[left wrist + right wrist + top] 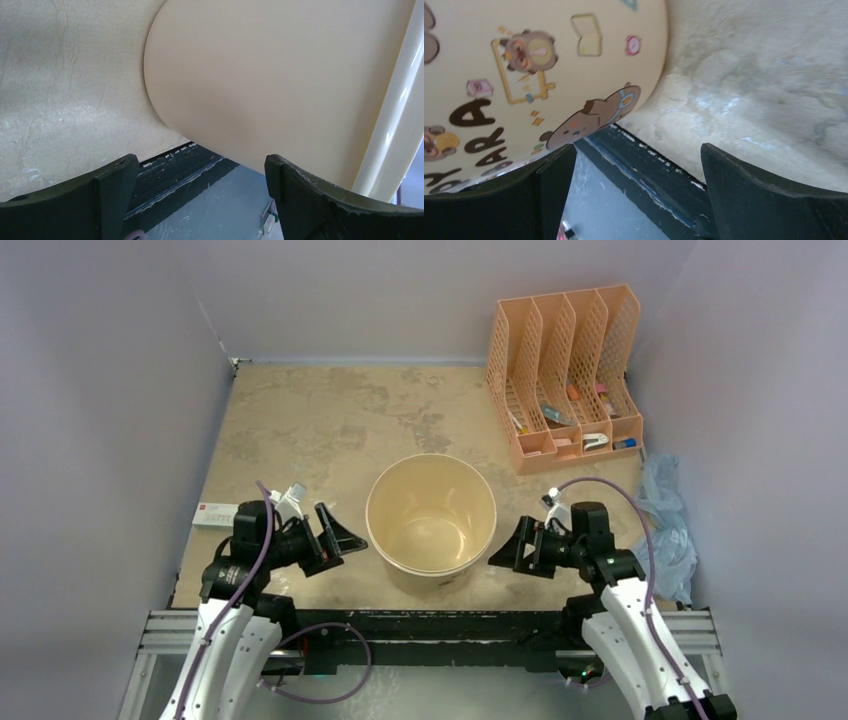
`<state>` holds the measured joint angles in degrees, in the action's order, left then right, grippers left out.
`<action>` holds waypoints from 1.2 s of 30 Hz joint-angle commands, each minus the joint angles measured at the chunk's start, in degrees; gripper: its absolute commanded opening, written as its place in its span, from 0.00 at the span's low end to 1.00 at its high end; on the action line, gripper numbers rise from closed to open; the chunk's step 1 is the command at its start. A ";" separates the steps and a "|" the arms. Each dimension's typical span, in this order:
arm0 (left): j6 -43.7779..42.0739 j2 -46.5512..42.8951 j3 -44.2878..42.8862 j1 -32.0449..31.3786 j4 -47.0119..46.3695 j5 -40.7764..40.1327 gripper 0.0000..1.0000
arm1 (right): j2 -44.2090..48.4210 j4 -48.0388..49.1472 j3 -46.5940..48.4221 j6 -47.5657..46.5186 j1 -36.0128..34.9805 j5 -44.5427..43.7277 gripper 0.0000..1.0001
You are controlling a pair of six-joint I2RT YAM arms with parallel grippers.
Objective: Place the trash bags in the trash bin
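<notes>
1. Trash bag [665, 530]: one, thin pale-blue translucent plastic, crumpled. It lies at the right edge of the table [330, 420] against the side wall, outboard of my right arm and nearer to me than the organizer. It is well apart from the bin, and neither claw touches it.
2. Trash bin [431, 458]: one round cream plastic bucket, standing upright near the front edge of the table between the two arms. From above I see only its own smooth wall and floor inside. The right wrist view shows brown cartoon animals and dark lettering on its side [549, 60]; the side facing the left wrist is plain [280, 75].
3. Left gripper [345, 540]: fingers spread wide, holding nothing, just beside the bin's left flank. From the wrist [200, 175] the bin wall is ahead of the fingertips, not between them.
4. Right gripper [508, 548]: likewise spread wide and holding nothing, just beside the bin's right flank [636, 165] (I cannot tell whether either claw touches the bin).
5. Orange mesh organizer [565, 370]: one, with four upright slots, at the far right. Small items lie low in the slots, white, blue and pink bits too small to name.
6. Small white box with a red end [215, 515]: one, flat at the left table edge.
7. The tabletop is mottled beige and looks worn.
</notes>
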<state>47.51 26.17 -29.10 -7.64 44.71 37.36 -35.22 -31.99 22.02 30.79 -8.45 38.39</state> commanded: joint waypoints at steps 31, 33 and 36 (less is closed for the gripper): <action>0.78 -4.18 -1.45 -0.27 -3.17 3.26 0.97 | -11.95 55.68 -5.54 30.26 -15.55 -0.35 0.99; 0.64 -4.06 -1.04 -0.27 -4.85 5.16 0.97 | -8.95 53.09 -7.31 27.95 -15.53 0.44 0.99; 1.05 -3.55 0.06 -0.27 -8.42 8.35 0.96 | -4.29 53.91 -11.31 27.80 -16.28 5.24 0.99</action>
<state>47.62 22.50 -28.99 -7.64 42.83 40.64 -44.45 23.27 13.87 63.72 -23.73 37.80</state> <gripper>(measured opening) 0.971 0.985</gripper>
